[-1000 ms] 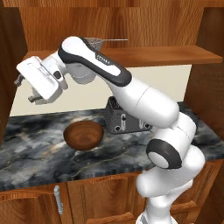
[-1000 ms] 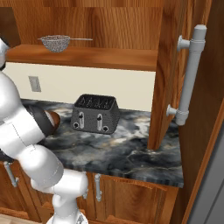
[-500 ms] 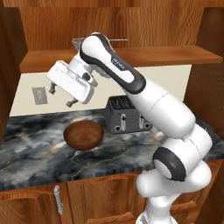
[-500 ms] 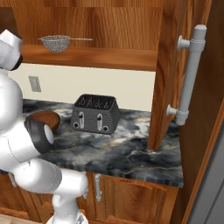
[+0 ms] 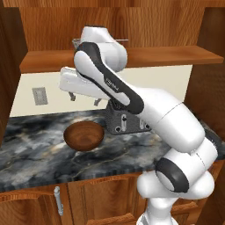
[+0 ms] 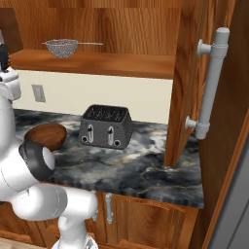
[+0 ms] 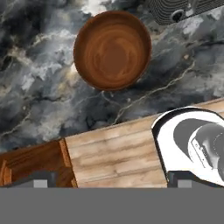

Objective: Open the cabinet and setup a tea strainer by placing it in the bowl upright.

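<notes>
The cabinet (image 6: 192,73) stands open, its right door swung out with a long grey bar handle (image 6: 211,85). On its wooden shelf (image 6: 121,64) rests the tea strainer (image 6: 61,47), wire handle pointing right; in the left base view my arm covers most of the tea strainer (image 5: 77,42). The dark-brown bowl (image 5: 83,135) sits empty on the marble counter (image 5: 30,149), also in view as the bowl (image 6: 45,136) and the bowl (image 7: 113,50). My gripper (image 5: 84,100) hangs open and empty, pointing down, below the shelf and above the bowl; its fingertips (image 7: 40,181) stand wide apart.
A grey toaster (image 6: 106,126) stands right of the bowl, close behind my forearm. A wall outlet (image 5: 38,95) sits on the cream backsplash. Lower cabinets with short grey handles (image 5: 57,200) run under the counter. The left cabinet door (image 5: 6,70) stands open at the frame's edge.
The hand has swung from the left to the right and levelled out, now pointing down above the bowl. Strainer, bowl and toaster have not moved.
</notes>
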Robot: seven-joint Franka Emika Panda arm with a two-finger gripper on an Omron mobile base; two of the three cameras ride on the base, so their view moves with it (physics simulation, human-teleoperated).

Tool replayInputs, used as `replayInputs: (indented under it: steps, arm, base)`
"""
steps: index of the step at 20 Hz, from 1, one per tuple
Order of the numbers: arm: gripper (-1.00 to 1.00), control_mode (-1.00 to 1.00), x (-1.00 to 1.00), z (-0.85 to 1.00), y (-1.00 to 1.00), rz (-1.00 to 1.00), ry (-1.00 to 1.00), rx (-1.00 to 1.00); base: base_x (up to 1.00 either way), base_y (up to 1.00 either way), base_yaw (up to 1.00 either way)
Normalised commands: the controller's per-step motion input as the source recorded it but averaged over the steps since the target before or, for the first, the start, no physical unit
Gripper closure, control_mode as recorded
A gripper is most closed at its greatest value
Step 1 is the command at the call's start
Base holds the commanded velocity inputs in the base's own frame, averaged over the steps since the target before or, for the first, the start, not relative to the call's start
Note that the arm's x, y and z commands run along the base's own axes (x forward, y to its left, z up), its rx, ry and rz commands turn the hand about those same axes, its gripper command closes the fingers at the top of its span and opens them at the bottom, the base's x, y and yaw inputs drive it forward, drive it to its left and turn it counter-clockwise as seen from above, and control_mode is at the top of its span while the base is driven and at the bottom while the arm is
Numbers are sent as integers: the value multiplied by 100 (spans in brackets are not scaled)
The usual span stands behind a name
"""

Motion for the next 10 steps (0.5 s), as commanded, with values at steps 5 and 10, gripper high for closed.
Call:
replayInputs:
  steps: [5,10]
  arm:
    - [-100,-100,31,1,-58,44,-26,-33]
    - [-100,-100,61,11,-84,48,-42,-17]
  base:
    - [0,0,0]
    - [0,0,0]
